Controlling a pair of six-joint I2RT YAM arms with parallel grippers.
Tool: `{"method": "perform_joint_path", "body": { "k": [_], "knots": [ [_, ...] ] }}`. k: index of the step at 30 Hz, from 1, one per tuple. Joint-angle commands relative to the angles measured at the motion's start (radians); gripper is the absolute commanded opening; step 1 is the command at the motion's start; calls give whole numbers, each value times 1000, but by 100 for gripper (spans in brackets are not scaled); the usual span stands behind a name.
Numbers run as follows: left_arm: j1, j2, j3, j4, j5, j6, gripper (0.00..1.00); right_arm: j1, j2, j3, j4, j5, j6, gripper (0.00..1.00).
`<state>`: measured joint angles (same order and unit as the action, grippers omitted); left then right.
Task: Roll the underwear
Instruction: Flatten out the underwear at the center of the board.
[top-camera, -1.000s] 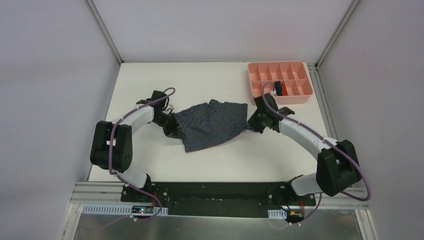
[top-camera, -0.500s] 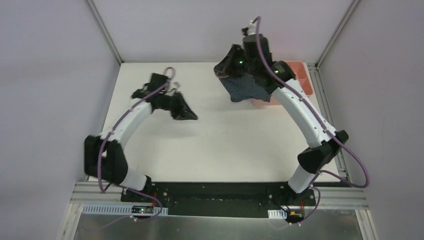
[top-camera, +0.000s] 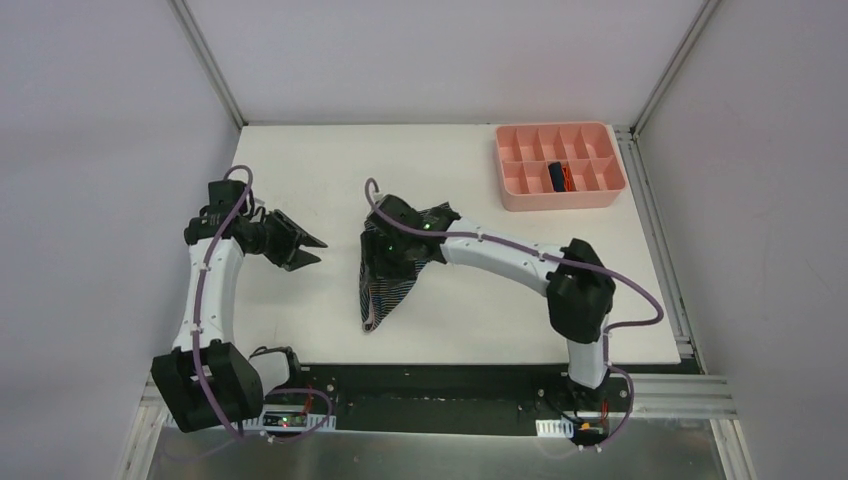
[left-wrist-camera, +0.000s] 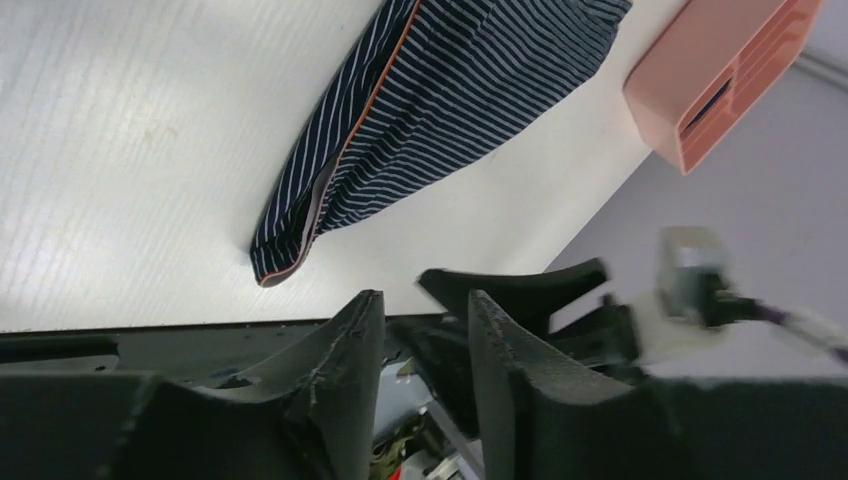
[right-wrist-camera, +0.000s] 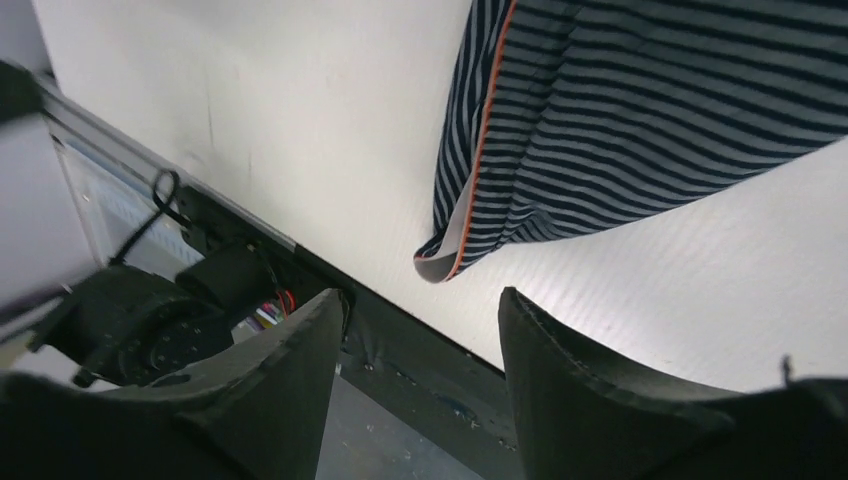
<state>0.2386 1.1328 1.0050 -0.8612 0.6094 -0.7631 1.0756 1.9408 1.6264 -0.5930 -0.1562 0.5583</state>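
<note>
Top view: left gripper (top-camera: 297, 243) at mid-left, fingers slightly apart, nothing between them, clear of any cloth. The right gripper (top-camera: 385, 262) is at centre, fingers wide apart and empty, over the upper part of the striped briefs (top-camera: 383, 295); contact unclear. Briefs lie folded long and narrow on the white table (top-camera: 480, 310), orange-trimmed end toward frame bottom. Pink compartment tray (top-camera: 560, 201) upper right, well apart, with a navy-and-orange roll (top-camera: 557, 177) in one compartment.

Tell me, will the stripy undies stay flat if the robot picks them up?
Probably not. The striped underwear lies folded in a long, soft wedge, so it would likely droop. It looks thin, so probably light. A push would likely bunch it, not roll it.
</note>
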Motion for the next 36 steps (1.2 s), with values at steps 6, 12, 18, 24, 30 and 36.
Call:
{"method": "perform_joint_path", "body": {
  "k": [6,12,18,24,30,36],
  "knots": [
    [-326,36,-140,-5,-27,-98,44,-258,-203,-65,-9,123,-14,52],
    [-361,-96,-405,113,-13,-293,54,-277,-195,-51,-57,197,-39,51],
    [-363,-46,-535,284,25,-375,57,-277,-173,-48,-45,171,-14,51],
    [-363,-97,-611,297,-16,-610,51,-275,-176,-41,-52,184,-17,51],
    [-365,-204,-709,295,-13,-763,54,-277,-195,-63,-54,196,-9,51],
    [-365,-352,-792,304,-74,-902,54,-275,-194,-68,-56,190,-6,51]
  ]
}}
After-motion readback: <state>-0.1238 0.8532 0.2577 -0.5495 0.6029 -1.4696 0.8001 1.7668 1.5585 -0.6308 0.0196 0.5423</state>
